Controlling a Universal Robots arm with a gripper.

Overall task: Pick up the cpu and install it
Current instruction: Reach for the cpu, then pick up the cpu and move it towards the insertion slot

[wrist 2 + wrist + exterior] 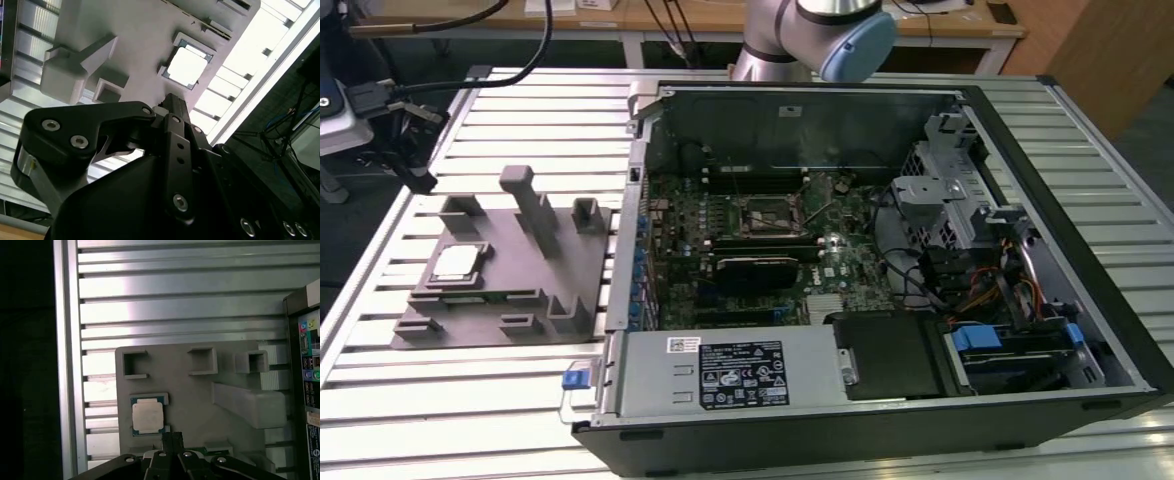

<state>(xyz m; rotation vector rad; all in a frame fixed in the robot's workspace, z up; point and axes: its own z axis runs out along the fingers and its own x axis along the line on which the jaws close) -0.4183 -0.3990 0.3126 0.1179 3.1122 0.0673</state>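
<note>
I am at the pick-up step, and nothing of the install is done. The cpu (456, 263) lies flat, silver face up, in its shallow recess on the grey fixture tray (494, 312). The recess is near the tray's edge on the exterior view's left, away from the upright posts. The tray sits on the slatted tabletop (520, 120) toward its edge on the exterior view's left, just beside the open computer case (1067, 250).

My gripper (172, 438) hangs above the tray and apart from the chip. In both wrist views the cpu (148, 416) (187, 66) sits a little off the line of my fingertips, not under them. My fingers (168, 440) look pressed together with no gap showing, and they have hold of nothing.

As I judge it, the grasp calls for my jaws to spread wider than the chip, centre over it and square up to its sides. They should take it by its thin rim, without scraping the recess walls or tipping it.

The square socket (767, 213) in the middle of the motherboard (720, 290) looks the likely seat. I cannot tell whether its frame stands open.
</note>
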